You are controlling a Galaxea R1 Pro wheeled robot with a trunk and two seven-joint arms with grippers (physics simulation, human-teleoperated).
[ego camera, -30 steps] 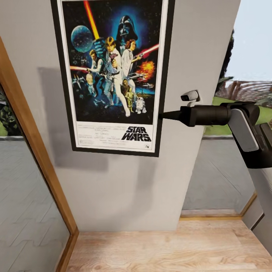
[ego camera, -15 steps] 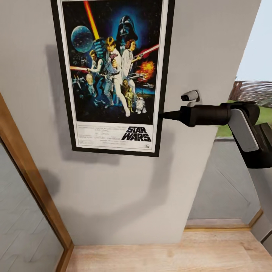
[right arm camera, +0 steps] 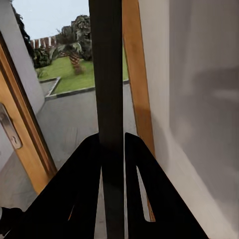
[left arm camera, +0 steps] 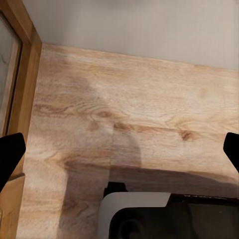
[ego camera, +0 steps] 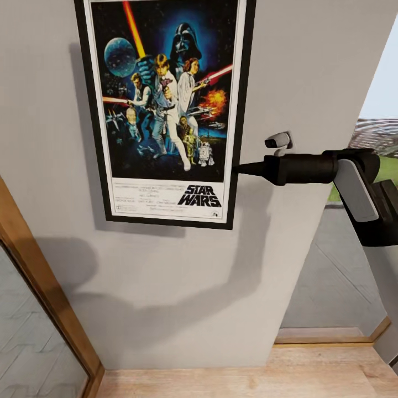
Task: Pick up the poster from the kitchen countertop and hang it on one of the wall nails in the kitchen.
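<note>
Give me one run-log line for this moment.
right hand: shut on poster edge | poster: upright before grey wall | left hand: open

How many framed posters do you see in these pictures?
1. The Star Wars poster is in front of the grey wall, with the right gripper clamped on its right edge. Its top is cropped.

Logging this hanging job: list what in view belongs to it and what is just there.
Belongs to the job:
poster, edge clamped in the right gripper
grey wall behind it

Just there:
wooden door frame
wood floor
left gripper, open
</note>
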